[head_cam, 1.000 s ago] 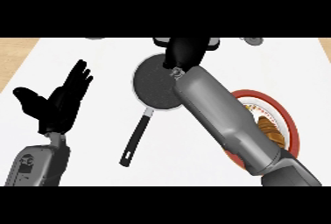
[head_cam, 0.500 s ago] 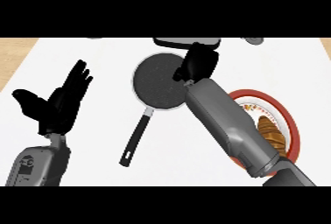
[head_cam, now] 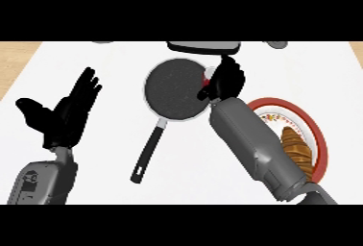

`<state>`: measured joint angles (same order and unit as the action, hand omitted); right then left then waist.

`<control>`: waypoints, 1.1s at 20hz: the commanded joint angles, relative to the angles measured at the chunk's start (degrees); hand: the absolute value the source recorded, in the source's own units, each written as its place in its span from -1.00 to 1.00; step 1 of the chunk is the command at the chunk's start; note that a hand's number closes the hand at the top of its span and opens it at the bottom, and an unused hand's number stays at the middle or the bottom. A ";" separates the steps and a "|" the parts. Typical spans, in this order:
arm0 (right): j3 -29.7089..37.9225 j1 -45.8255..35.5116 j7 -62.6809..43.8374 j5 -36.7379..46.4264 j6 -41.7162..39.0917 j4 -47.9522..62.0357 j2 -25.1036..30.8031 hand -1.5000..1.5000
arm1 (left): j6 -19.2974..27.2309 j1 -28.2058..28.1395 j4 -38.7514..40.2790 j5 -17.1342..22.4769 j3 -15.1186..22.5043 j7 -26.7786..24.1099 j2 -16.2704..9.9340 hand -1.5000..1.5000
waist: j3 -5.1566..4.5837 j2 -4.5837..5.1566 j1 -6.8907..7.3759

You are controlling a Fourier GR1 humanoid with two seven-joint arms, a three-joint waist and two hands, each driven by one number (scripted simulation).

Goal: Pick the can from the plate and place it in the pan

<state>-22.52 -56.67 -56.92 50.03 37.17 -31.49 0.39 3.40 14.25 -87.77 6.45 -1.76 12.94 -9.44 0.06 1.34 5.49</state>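
- The can [head_cam: 208,78] shows only as a small red and pale sliver at the right rim of the pan, above the frame's middle, mostly hidden by the right hand [head_cam: 225,81], whose black fingers curl around it.
- The pan [head_cam: 177,96] is round, with a dark speckled inside and a thin pale rim; its long black handle runs down and to the left toward the frame's lower middle.
- The plate [head_cam: 320,139], at the right of the frame, has a broad red rim and a white patterned centre; a ridged brown croissant [head_cam: 294,149] lies on it, partly behind the grey right forearm.
- The left hand [head_cam: 64,115] rests at the left of the frame, fingers straight and spread, holding nothing.
- The counter [head_cam: 92,57] is a flat, smooth white surface; tan wood-coloured strips show at the upper left and upper right corners.
- A pale grey object with a dark rim [head_cam: 202,46] sits at the top edge, just above the pan.
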 commanded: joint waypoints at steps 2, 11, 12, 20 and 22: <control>-1.32 1.90 -0.74 -2.80 14.83 -3.93 -0.38 -1.00 | 0.47 0.82 0.55 0.01 -0.55 0.58 0.01 0.00 | 0.03 -0.48 -1.52; -5.60 14.57 0.96 -5.88 30.43 -22.57 -0.38 -1.00 | -0.24 -3.65 -0.21 1.21 -3.55 -0.13 -1.98 0.00 | -0.02 -1.81 -5.32; -7.07 16.56 1.02 -6.11 31.19 -25.67 -0.38 -1.00 | 0.02 -1.72 -0.40 1.81 -4.80 1.41 -2.96 0.00 | -0.01 -1.90 -5.68; -16.46 38.73 7.06 -1.15 31.04 -51.82 -0.38 -1.00 | 1.09 -5.57 -3.29 0.21 -3.71 0.37 -1.78 0.00 | -0.08 -1.96 -6.94; -17.18 45.83 8.79 0.81 29.23 -57.73 1.86 -1.00 | 1.91 -4.15 -5.13 0.22 -3.40 3.38 -1.65 0.00 | -0.06 -1.80 -6.75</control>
<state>-36.39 -21.07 -48.30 47.02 65.38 -78.38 0.90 4.39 8.77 -91.21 7.12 -5.16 13.59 -10.71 0.01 -0.53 -1.01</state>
